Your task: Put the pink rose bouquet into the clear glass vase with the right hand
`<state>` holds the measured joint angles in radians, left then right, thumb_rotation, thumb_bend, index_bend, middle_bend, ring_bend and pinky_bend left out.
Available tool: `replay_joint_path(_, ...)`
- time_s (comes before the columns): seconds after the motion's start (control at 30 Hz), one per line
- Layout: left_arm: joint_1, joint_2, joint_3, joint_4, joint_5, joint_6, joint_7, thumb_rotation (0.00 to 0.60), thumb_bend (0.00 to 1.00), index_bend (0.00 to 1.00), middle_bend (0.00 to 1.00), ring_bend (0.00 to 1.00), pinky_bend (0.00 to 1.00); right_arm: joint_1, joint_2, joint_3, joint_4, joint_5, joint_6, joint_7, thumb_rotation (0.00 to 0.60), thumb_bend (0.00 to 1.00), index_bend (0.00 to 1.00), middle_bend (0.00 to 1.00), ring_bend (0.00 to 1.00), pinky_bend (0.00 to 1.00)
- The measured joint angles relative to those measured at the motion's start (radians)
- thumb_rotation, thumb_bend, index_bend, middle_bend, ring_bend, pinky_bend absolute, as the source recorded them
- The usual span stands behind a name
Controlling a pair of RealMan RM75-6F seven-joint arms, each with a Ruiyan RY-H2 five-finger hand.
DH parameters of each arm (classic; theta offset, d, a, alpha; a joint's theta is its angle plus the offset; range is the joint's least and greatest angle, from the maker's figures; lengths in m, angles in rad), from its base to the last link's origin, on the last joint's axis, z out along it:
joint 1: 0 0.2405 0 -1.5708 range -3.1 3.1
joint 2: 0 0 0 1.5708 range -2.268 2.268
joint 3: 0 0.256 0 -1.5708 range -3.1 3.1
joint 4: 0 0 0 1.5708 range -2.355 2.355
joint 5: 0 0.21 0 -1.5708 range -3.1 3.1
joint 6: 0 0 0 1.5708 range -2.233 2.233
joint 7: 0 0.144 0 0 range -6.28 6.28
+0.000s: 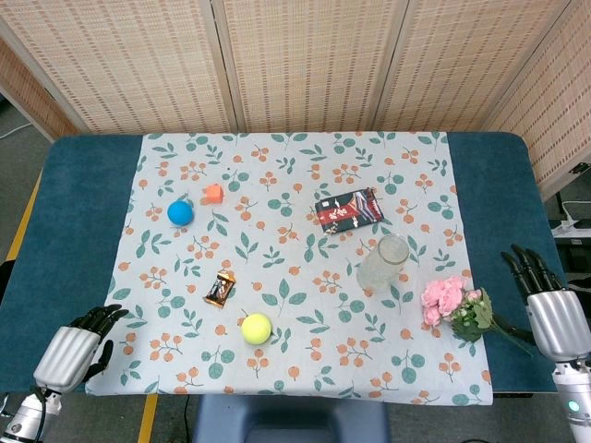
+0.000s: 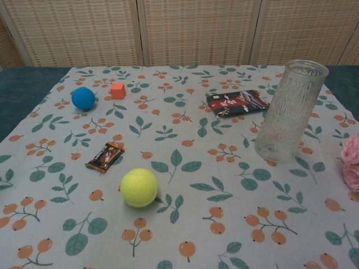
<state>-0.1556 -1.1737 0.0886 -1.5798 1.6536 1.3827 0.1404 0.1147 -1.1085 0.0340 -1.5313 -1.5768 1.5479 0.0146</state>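
The pink rose bouquet [image 1: 459, 306] lies on the floral cloth near the table's front right, blooms toward the left and green stem pointing right; in the chest view only its pink blooms [image 2: 351, 162] show at the right edge. The clear glass vase [image 1: 383, 263] stands upright just left of and behind it, seen large in the chest view as vase [image 2: 289, 110]. My right hand [image 1: 547, 300] hovers to the right of the bouquet's stem, fingers apart, holding nothing. My left hand [image 1: 78, 346] hovers at the front left edge, fingers loosely curled, empty.
A yellow tennis ball [image 1: 257, 328], a small brown snack packet [image 1: 220, 290], a blue ball [image 1: 180, 212], an orange block [image 1: 212, 193] and a dark red-patterned pouch [image 1: 348, 209] lie spread over the cloth [image 1: 305, 369]. Blue table [image 1: 74, 203] margins flank it.
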Motion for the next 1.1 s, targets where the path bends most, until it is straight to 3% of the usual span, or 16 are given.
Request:
replay_joint_path(0.2, 0.001, 0.002, -0.001, -0.001, -0.002, 0.002, -0.003, 0.600, 0.64, 0.18, 0.17, 0.19, 0.43, -0.004, -0.009, 0.002, 0.009, -0.010, 0.008, 0.016, 0.600, 0.07, 0.07, 0.00, 0.00, 0.26)
replay_joint_path(0.3, 0.001, 0.002, -0.002, -0.001, 0.000, 0.004, -0.004, 0.600, 0.64, 0.18, 0.17, 0.19, 0.43, -0.008, -0.013, 0.005, 0.008, -0.004, 0.009, 0.002, 0.600, 0.07, 0.09, 0.11, 0.06, 0.34)
replay_joint_path(0.37, 0.000, 0.000, -0.003, 0.000, -0.001, 0.002, -0.005, 0.600, 0.64, 0.18, 0.17, 0.19, 0.43, -0.011, -0.016, 0.007, 0.007, 0.005, 0.010, -0.020, 0.600, 0.07, 0.12, 0.31, 0.29, 0.58)
replay_joint_path(0.43, -0.001, 0.000, -0.003, 0.002, -0.003, -0.001, -0.006, 0.600, 0.64, 0.18, 0.17, 0.19, 0.43, -0.013, -0.019, 0.009, 0.003, 0.018, 0.004, -0.056, 0.600, 0.06, 0.13, 0.43, 0.49, 0.78)
replay_joint_path(0.57, -0.003, -0.001, -0.001, 0.002, -0.004, -0.008, -0.005, 0.600, 0.64, 0.18, 0.18, 0.19, 0.43, -0.006, -0.023, 0.008, -0.006, 0.043, -0.045, -0.146, 0.600, 0.04, 0.13, 0.62, 0.69, 0.96)
replay_joint_path(0.73, -0.002, -0.001, 0.000, 0.004, -0.004, -0.006, -0.008, 0.600, 0.64, 0.18, 0.19, 0.19, 0.43, 0.022, -0.090, 0.015, 0.049, 0.046, -0.087, -0.190, 0.600, 0.01, 0.25, 0.79, 0.85, 1.00)
replay_joint_path(1.1, -0.001, 0.005, -0.001, -0.001, -0.007, -0.004, -0.026, 0.600, 0.64, 0.18, 0.19, 0.19, 0.43, 0.069, -0.253, 0.018, 0.325, 0.041, -0.142, -0.097, 0.600, 0.00, 0.29, 0.90, 0.95, 1.00)
